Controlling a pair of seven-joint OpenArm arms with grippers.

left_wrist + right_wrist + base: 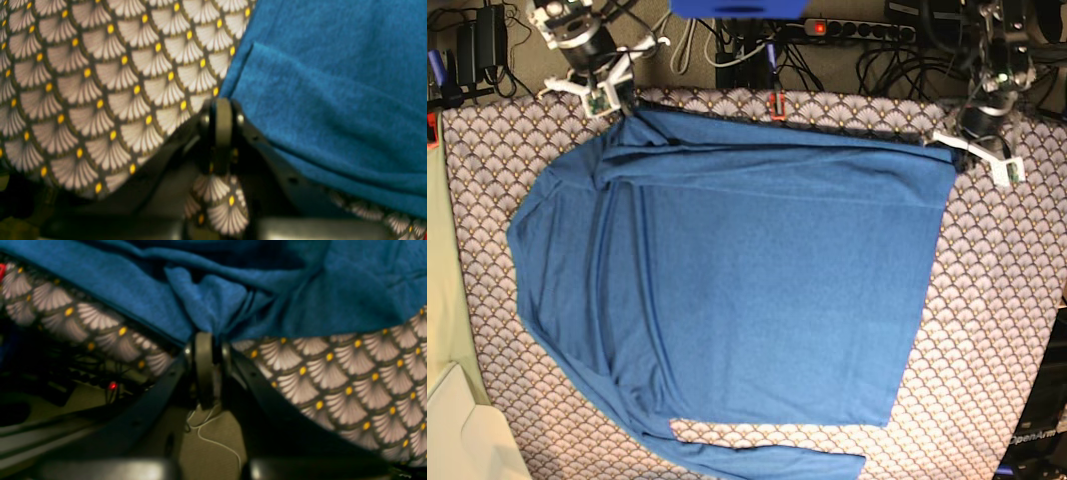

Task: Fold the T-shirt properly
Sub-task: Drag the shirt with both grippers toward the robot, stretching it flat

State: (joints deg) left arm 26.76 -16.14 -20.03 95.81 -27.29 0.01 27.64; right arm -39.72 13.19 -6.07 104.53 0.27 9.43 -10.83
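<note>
Blue T-shirt spread flat over most of the scallop-patterned tablecloth, filling the centre of the base view. Far edge along the top of that frame, stretched fairly straight between both arms. Long fold lines down the left part of the cloth; one sleeve at lower centre, reaching toward the bottom edge.

Right gripper at upper left of the base view, at the shirt's upper left corner. In the right wrist view, right gripper with jaws pressed together at frame centre, pinching a bunched fold of T-shirt. Fabric gathered into creases just above the fingertips. Tablecloth to the lower right, draped over the table edge; floor and cables below, blurred.

Left gripper at upper right of the base view, at the shirt's upper right corner. In the left wrist view, left gripper closed tight at frame centre, clamped right at the T-shirt edge where it meets the tablecloth. Focus soft here; only the T-shirt caught in the pinch, the pattern below the jaws being tablecloth lying on the table.

Power strip and tangled cables beyond the table's far edge, top of the base view
</note>
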